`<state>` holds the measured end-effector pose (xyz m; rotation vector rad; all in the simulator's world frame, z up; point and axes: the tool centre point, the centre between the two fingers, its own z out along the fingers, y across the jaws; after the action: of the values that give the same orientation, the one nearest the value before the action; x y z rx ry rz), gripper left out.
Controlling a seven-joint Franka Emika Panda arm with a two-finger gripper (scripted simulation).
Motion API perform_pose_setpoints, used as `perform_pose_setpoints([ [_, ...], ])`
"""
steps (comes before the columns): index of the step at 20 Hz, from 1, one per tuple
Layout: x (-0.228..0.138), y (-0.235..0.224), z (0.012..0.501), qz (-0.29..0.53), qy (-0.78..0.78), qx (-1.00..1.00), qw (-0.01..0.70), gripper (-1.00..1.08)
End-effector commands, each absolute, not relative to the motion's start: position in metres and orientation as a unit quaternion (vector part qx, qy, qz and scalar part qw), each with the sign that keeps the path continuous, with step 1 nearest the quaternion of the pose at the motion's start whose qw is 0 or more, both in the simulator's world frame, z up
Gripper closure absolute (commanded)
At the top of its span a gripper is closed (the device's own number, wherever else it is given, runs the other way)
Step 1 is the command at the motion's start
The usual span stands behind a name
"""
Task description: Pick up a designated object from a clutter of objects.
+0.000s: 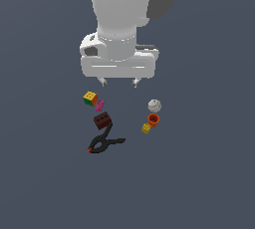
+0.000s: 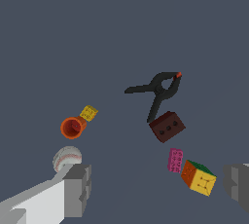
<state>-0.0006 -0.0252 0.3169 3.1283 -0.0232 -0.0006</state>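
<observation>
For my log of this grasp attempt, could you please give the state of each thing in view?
gripper: open, empty, above the clutter
orange cup: on the surface, mouth visible, ungrasped
white baseball: resting beside the cup
yellow brick: resting beside the cup
black clamp: lying flat
brown block: resting
pink brick: resting
multicoloured cube: resting

My workspace: a rendered test scene, not a real room

Under my claw (image 1: 119, 82) lies only a flat, featureless slate-blue floor (image 1: 199, 183), with no walls or furniture, and small flat-shaded props scattered below me like the multicoloured cube (image 1: 90, 98).
</observation>
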Motion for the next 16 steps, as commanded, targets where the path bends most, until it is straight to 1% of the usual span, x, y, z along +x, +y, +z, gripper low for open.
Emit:
perform_pose_setpoints([
  [1, -0.001, -0.025, 0.317, 0.000, -0.007, 1.000, 0.007, -0.92],
  [4, 0.000, -0.031, 0.316, -0.002, -0.011, 1.000, 0.007, -0.92],
  [9, -0.001, -0.054, 0.317, -0.008, -0.029, 1.000, 0.006, -0.92],
  [16, 0.001, -0.049, 0.311, -0.008, -0.019, 1.000, 0.007, -0.92],
])
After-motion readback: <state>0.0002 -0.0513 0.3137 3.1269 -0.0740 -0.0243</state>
